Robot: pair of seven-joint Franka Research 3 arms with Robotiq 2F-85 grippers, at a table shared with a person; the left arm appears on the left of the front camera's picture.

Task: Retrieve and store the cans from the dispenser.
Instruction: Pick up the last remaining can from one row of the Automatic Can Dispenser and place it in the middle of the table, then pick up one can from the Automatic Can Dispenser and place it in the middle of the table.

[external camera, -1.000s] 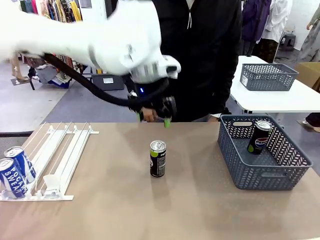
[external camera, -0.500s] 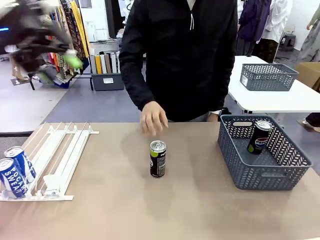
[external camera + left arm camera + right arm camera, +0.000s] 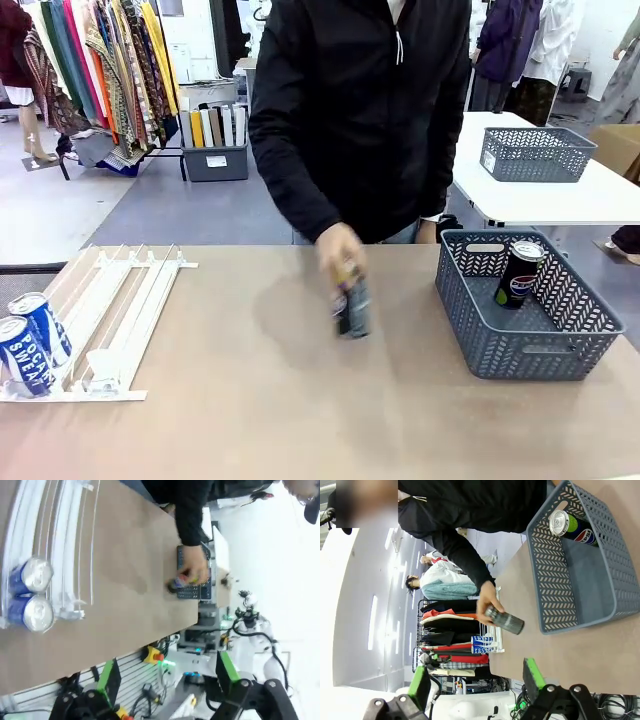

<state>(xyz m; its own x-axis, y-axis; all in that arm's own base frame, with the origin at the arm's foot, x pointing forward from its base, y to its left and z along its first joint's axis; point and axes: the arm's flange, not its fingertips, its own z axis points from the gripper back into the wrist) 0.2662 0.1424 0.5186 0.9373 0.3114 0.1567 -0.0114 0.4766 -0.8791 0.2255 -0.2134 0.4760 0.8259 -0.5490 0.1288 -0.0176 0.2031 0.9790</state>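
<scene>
While a hand (image 3: 338, 246) holds the can (image 3: 355, 308), left tool (image 3: 167, 672) and right tool (image 3: 476, 677) gape afar.

**Even bright light; motion blur on the hand and can**

Front view: flat overhead indoor light, mostly sharp. The person's hand (image 3: 340, 250) and the slim dark drink can (image 3: 354, 308) it grips are smeared by motion, so the print is unreadable. A faint soft shadow lies on the tan tabletop (image 3: 290, 320) left of the can. Left wrist view: the right side is blown out to white, straight lines bow toward the frame edges, and the hand is blurred. Right wrist view: the pale wall (image 3: 350, 605) is overexposed, but the can is fairly sharp.
</scene>
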